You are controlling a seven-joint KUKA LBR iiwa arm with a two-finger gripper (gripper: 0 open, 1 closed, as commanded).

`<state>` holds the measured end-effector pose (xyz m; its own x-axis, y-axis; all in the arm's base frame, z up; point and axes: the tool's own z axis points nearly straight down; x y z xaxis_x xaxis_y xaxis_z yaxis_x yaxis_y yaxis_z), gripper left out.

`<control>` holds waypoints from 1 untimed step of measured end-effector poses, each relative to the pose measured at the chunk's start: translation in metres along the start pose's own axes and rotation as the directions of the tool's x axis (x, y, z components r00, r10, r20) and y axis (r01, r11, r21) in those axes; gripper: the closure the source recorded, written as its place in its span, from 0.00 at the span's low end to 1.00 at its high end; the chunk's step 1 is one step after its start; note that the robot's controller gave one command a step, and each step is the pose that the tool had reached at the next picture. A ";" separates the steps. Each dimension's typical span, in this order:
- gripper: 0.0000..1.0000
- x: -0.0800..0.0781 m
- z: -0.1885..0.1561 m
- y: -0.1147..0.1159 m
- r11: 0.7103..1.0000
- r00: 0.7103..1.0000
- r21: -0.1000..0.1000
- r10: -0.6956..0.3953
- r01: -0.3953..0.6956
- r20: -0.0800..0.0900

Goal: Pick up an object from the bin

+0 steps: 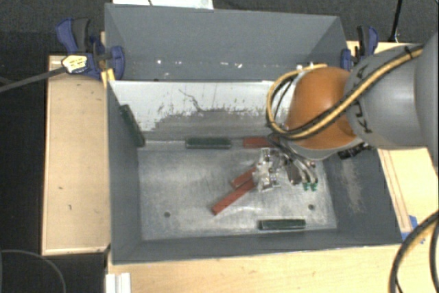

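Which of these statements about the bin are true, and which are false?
1. The gripper is at the upper end of the red stick. True.
2. The red stick stands upright. False: it lies flat and diagonal on the floor.
3. A green bar lies near the front edge of the bin. True.
4. The arm comes in from the left. False: it comes in from the right.
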<state>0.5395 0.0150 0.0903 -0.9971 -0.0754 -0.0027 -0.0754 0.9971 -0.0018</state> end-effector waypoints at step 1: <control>0.00 -0.014 -0.021 0.004 0.985 0.985 -0.002 0.174 -0.174 0.001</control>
<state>0.5527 0.0203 0.1110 -0.9950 0.0995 -0.0040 0.0995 0.9950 0.0005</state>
